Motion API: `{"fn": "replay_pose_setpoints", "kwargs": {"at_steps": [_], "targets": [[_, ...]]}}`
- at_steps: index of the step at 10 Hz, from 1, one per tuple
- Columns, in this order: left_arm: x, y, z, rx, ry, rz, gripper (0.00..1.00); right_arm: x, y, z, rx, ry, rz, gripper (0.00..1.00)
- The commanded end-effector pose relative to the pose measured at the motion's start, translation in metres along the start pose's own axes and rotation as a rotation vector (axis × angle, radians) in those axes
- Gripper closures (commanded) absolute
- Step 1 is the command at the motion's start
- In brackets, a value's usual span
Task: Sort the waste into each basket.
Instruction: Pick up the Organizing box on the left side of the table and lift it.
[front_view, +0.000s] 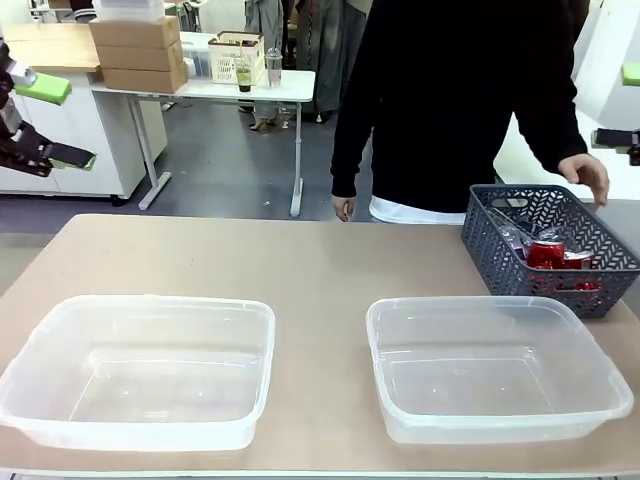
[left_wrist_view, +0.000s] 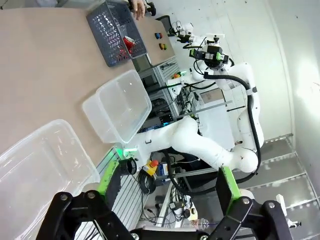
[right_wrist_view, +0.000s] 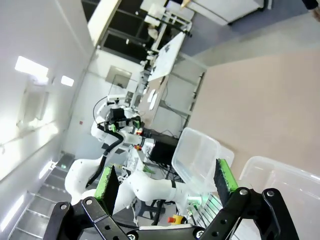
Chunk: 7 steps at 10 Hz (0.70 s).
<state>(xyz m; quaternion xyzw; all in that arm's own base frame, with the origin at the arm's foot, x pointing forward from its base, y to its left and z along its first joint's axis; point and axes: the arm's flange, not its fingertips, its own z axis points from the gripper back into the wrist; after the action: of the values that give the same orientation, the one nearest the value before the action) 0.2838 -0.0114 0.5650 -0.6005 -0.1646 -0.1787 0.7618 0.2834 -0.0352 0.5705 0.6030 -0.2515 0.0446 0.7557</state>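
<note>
– While both arms hang above the table's near corners, what stands close to the work area?

– I report as follows. Left gripper: raised at the left edge, jaws spread wide, holding nothing. Right gripper: raised at the right edge, jaws likewise spread, holding nothing. A person in a dark top stands at the far side. One hand is at the far rim of the grey basket; the other hand hangs by the far table edge.

– Surface and room?

– Table: plain tan top. Behind the person I see a grey floor and a white table carrying a small white crate. Cardboard boxes are stacked on its left end, beside a wooden-topped cabinet.

– Containers and contents?

– Left tub and right tub: clear plastic, side by side along the near edge, a strip of table between them. Through their walls I see the table top. The waste lies in the grey basket, at the far right, just behind the right tub. Red cans sit against its near wall. Something clear or silvery lies beside them; I cannot identify it.
</note>
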Motion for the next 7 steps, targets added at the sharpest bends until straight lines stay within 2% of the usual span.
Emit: {"fn": "replay_pose_setpoints", "kwargs": {"at_steps": [1, 2, 3, 4, 5, 6, 7], "targets": [[0.007, -0.009, -0.009, 0.147, 0.201, 0.024, 0.0, 0.005, 0.015, -0.037, -0.099, 0.049, -0.024, 0.0], [0.011, -0.013, -0.011, 0.269, 0.38, 0.077, 0.0, 0.008, 0.033, -0.091, -0.081, 0.143, -0.003, 0.0], [0.009, -0.013, -0.007, 0.448, 0.526, 0.191, 0.0, 0.003, 0.047, -0.168, -0.111, 0.246, -0.067, 0.0], [-0.001, -0.015, -0.001, 0.557, 0.61, 0.276, 0.0, -0.016, 0.053, -0.239, -0.224, 0.322, -0.055, 0.0], [-0.015, -0.012, 0.005, 0.699, 0.644, 0.369, 0.0, -0.037, 0.055, -0.28, -0.258, 0.425, -0.039, 0.0], [-0.032, -0.009, 0.006, 0.724, 0.639, 0.41, 0.0, -0.068, 0.056, -0.315, -0.28, 0.586, -0.011, 0.0], [-0.048, -0.005, 0.001, 0.713, 0.602, 0.409, 0.0, -0.098, 0.055, -0.334, -0.292, 0.741, 0.009, 0.0]]}}
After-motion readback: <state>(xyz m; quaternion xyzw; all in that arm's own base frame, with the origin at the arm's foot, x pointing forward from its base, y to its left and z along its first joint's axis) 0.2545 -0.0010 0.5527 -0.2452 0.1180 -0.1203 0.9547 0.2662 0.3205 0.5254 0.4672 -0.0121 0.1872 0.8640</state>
